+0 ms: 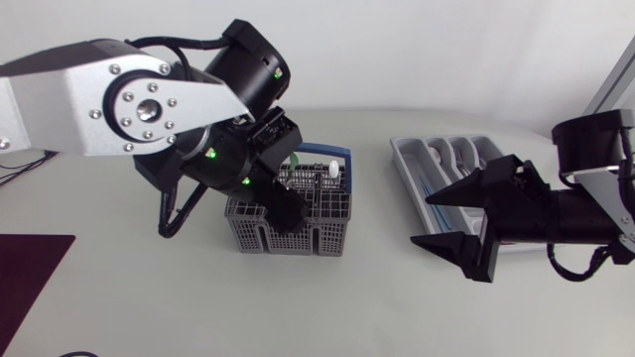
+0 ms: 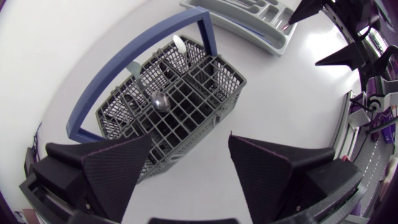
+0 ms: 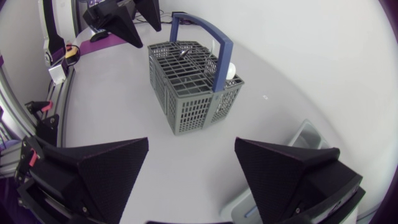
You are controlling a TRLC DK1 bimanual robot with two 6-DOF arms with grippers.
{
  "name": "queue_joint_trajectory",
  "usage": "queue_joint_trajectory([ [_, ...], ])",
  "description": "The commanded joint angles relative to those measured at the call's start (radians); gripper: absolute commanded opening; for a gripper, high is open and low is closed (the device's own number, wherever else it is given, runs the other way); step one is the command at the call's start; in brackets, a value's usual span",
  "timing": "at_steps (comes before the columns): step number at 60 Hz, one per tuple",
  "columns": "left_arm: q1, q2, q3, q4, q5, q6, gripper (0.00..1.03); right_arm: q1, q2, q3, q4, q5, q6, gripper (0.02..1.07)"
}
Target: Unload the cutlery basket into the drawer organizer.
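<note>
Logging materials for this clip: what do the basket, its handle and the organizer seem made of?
Basket: grey matte plastic, by its moulded grid walls. Handle: probably blue plastic, smooth, soft sheen. Organizer: likely light grey plastic, by rounded moulded compartments.

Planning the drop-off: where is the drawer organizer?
In the head view the drawer organizer lies on the right side, right of the cutlery basket, partly covered by the right gripper.

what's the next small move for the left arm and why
Probably ease the left tool down toward the rounded metal utensil end sticking up in a middle cell of the basket. The tool is open, holds nothing, and hovers just short of the basket, so closing in on one piece looks like the sensible step.
</note>
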Motion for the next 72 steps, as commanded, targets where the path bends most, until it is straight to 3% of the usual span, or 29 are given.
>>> queue_joint_trajectory([
  [1, 0.019, -0.043, -0.043, 0.018, -0.012, -0.016, 0.94, 0.083, 0.021, 0.032, 0.033, 0.024, 0.147, 0.99],
  [28, 0.105, -0.221, -0.224, 0.148, 0.002, 0.036, 0.94, 0.375, 0.263, 0.201, 0.197, 0.156, 0.534, 0.99],
  [33, 0.142, -0.257, -0.261, 0.173, 0.044, 0.056, 0.94, 0.425, 0.306, 0.232, 0.228, 0.206, 0.586, 0.99],
  [52, 0.28, -0.342, -0.382, 0.251, 0.163, 0.129, 0.94, 0.503, 0.483, 0.347, 0.349, 0.249, 0.778, 0.99],
  [72, 0.411, -0.361, -0.463, 0.358, 0.324, 0.238, 0.95, 0.606, 0.604, 0.373, 0.483, 0.401, 0.882, 0.99],
])
